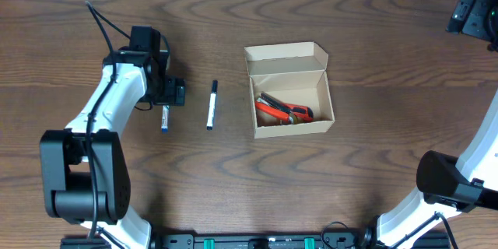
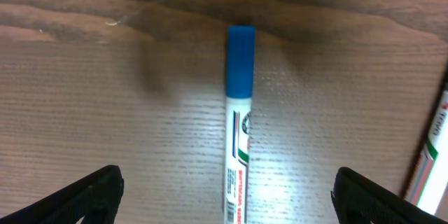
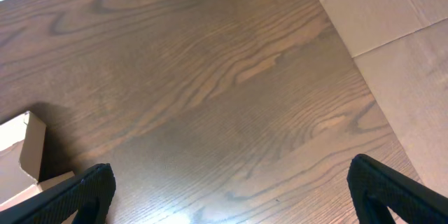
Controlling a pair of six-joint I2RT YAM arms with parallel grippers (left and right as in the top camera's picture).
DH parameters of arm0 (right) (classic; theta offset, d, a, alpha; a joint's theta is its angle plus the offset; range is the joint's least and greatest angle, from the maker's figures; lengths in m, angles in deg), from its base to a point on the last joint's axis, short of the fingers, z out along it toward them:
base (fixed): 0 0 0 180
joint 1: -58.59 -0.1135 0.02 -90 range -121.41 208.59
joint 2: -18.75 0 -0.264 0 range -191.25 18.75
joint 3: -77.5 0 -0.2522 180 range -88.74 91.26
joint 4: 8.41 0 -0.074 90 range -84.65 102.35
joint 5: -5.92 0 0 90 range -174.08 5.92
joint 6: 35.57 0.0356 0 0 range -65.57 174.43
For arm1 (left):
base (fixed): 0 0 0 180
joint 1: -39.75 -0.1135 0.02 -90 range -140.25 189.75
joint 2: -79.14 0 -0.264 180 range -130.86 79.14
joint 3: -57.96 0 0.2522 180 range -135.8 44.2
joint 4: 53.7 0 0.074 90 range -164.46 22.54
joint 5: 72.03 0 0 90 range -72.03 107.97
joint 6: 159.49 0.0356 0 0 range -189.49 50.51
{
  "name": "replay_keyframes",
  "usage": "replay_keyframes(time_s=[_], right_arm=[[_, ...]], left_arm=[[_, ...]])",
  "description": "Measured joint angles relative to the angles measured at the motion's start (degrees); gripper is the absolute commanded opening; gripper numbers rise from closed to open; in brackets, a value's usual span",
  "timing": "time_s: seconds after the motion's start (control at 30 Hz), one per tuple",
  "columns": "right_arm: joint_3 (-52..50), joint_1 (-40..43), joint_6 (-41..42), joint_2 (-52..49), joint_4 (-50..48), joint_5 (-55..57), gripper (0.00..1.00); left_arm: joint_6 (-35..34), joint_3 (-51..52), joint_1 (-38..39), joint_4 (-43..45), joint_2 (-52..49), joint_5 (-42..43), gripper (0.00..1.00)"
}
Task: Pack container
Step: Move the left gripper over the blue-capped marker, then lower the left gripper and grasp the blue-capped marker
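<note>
The tan cardboard container [image 1: 289, 89] stands open at the table's middle, flap lid raised at the back, with red and black tools [image 1: 284, 110] inside. A blue-capped marker [image 1: 165, 118] lies on the table at the left. My left gripper [image 1: 165, 103] is open right above it; in the left wrist view the marker [image 2: 238, 147] lies between the spread fingers [image 2: 227, 196]. A black-capped marker [image 1: 211, 104] lies just to its right, its edge showing in the left wrist view [image 2: 430, 157]. My right gripper [image 3: 231, 192] is open and empty over bare wood at the far right; a container corner [image 3: 28, 150] shows at left.
The table's right edge and the tan floor beyond it [image 3: 392, 35] show in the right wrist view. The right arm's base [image 1: 443, 179] sits at the lower right, the left arm's base [image 1: 78, 179] at the lower left.
</note>
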Motion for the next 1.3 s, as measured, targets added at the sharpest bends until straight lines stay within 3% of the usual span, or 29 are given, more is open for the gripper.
replay_keyframes(time_s=[1.3], right_arm=[[0.0, 0.0, 0.0, 0.0, 0.0, 0.0, 0.99]], left_arm=[[-2.4, 6.1, -2.4, 4.9, -0.1, 4.4, 0.95]])
